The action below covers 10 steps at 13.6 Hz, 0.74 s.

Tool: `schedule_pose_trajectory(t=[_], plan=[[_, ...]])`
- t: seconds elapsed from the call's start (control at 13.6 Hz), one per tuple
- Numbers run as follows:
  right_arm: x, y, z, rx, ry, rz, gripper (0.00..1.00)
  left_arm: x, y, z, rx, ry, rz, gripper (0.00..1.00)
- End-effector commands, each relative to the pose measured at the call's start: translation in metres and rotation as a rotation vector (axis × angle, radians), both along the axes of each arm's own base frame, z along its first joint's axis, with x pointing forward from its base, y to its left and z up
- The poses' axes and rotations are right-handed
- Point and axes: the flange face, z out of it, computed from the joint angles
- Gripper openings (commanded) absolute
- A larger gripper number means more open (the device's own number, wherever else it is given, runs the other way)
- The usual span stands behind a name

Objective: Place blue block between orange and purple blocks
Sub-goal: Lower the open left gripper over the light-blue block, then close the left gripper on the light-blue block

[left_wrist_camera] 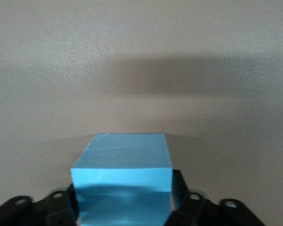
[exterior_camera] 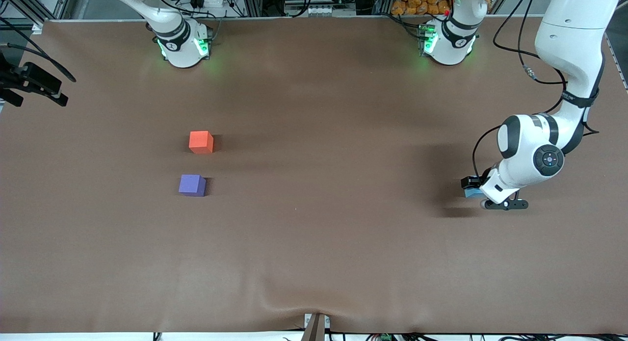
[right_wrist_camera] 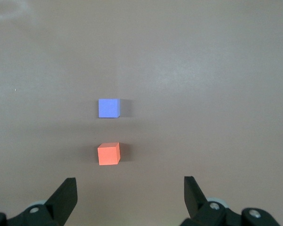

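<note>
Brown matte sheeting covers the whole table (exterior_camera: 314, 243), and both arm bases stand along its edge farthest from the front camera.

Toward the right arm's end of the table sit 2 cubes close together but apart: the orange block (exterior_camera: 201, 142) and, nearer the front camera, the purple block (exterior_camera: 192, 185). The gap between them is bare sheeting. The right gripper (right_wrist_camera: 130, 200) shows at the left edge of the front view; its own wrist camera shows it high above the table with its fingers spread wide and holding nothing, and both cubes lie on the table under it, the orange one closer to its fingertips than the purple one.

At the left arm's end, well apart from those 2 cubes, the left gripper (exterior_camera: 475, 189) is down at the table surface. Its fingers are closing on opposite sides of the blue block (left_wrist_camera: 122, 181), which is between them and rests on the sheeting beneath the wrist.
</note>
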Motion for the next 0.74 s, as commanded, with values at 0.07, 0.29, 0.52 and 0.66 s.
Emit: schedule_pose_trajectory(t=[0.07, 0.29, 0.52, 0.66], plan=[[0.001, -0.005, 0.003, 0.019, 0.000, 0.002, 1.00, 0.005, -0.052, 0.016, 0.012, -0.039, -0.041, 0.02], [0.002, -0.005, 0.003, 0.018, -0.001, 0.002, 1.00, 0.011, -0.171, 0.054, 0.010, -0.092, -0.065, 0.03], [0.002, -0.005, 0.002, 0.019, 0.000, 0.001, 1.00, 0.012, -0.288, 0.085, -0.042, -0.178, -0.168, 0.03], [0.005, -0.006, -0.003, 0.018, 0.011, 0.000, 1.00, -0.004, -0.378, 0.081, -0.074, -0.208, -0.239, 0.03]])
